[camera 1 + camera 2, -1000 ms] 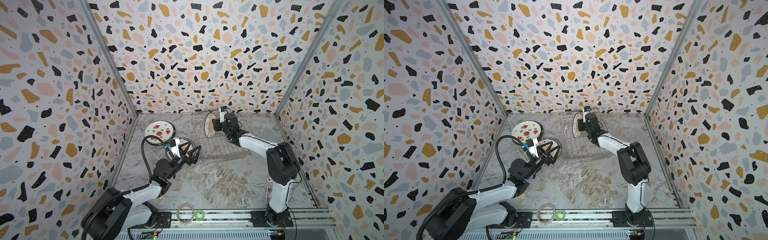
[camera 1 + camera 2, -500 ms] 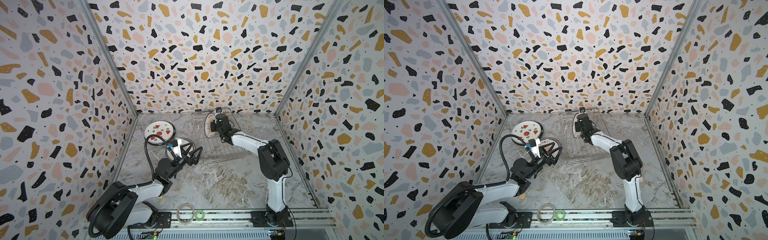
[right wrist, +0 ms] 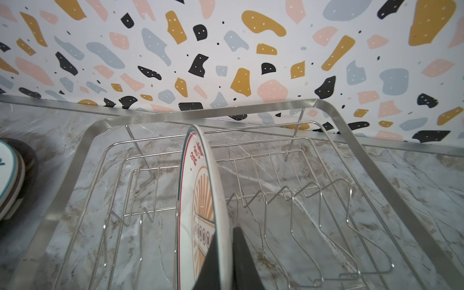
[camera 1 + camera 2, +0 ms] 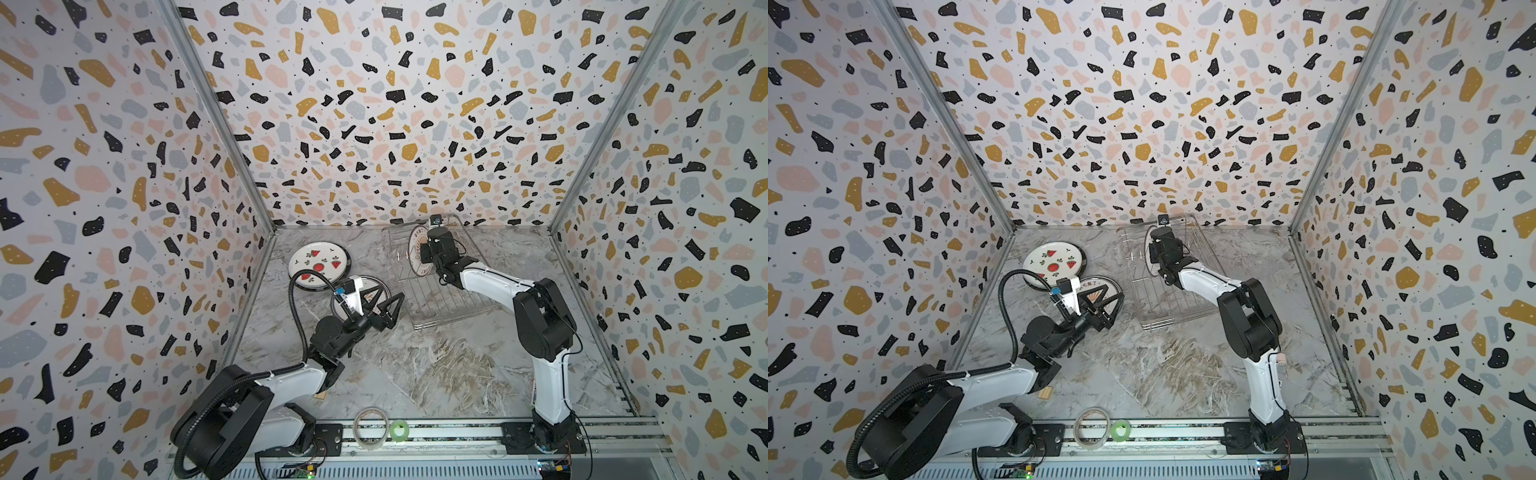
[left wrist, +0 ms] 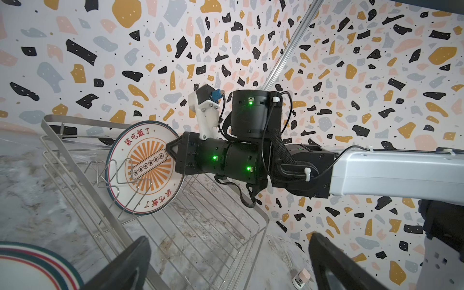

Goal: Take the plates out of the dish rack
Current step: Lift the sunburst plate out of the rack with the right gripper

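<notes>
Sunburst plate (image 5: 143,170) stands on edge between the prongs of the dish rack (image 4: 453,320), the only plate inside it, at about 12 o'clock from the middle of the tabletop (image 4: 415,374) in both top views. The right pincer (image 3: 224,236) is clamped on its rim, one finger on each face. At about 10 o'clock the watermelon plate (image 4: 318,266) lies flat on a darker one, and another printed plate (image 4: 1100,286) lies just beside it, under the left pincer (image 4: 380,303), which hovers with its jaws wide apart and empty.

The grip is a narrow pinch on glazed ceramic, so the plate could pivot or slide out once its weight leaves the wires. If the lift is not straight up out of the slot, the lower edge may catch a prong and drag the light rack along or wrench the plate loose. On the way to 10 o'clock it could also clip the rack's rim or the waiting left arm
</notes>
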Motion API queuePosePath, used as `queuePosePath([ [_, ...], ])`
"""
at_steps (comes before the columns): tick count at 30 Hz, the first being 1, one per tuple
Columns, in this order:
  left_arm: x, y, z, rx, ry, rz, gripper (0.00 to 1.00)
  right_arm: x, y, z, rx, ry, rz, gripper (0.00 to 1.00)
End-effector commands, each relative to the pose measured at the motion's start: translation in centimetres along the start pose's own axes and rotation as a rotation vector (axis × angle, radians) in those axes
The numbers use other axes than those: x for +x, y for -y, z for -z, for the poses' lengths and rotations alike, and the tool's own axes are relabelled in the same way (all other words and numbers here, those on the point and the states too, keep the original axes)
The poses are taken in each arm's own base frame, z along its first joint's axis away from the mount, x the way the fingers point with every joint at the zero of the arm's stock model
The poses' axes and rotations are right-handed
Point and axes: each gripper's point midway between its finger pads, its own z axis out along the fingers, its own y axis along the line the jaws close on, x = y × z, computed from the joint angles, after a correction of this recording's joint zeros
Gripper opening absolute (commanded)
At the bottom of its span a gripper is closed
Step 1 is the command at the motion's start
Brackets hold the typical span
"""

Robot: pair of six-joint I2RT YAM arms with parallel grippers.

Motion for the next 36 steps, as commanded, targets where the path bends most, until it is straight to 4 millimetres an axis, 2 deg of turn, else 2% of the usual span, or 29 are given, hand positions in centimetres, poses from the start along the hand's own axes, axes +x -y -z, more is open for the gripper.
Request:
queuePosePath([
  [1,-1.7,0.9,-0.2,0.024,0.056,-0.035,1.00,-2.5,-0.4,0.8,0.017,0.055,-0.001,0.07],
  [11,-1.4,0.4,-0.1,0.001,0.051,-0.035,1.00,-5.2,-0.6,3.1,0.076,0.133,0.027,0.04],
  [24,-1.4,-0.3,0.0,-0.048,0.043,-0.025,1.00,-8.1,-0.5,7.2,0.129,0.253,0.067,0.02],
  [36,-1.0,-1.7,-0.1,-0.120,0.030,-0.017,1.00,-10.1,-0.1,11.5,0.057,0.342,0.049,0.01],
])
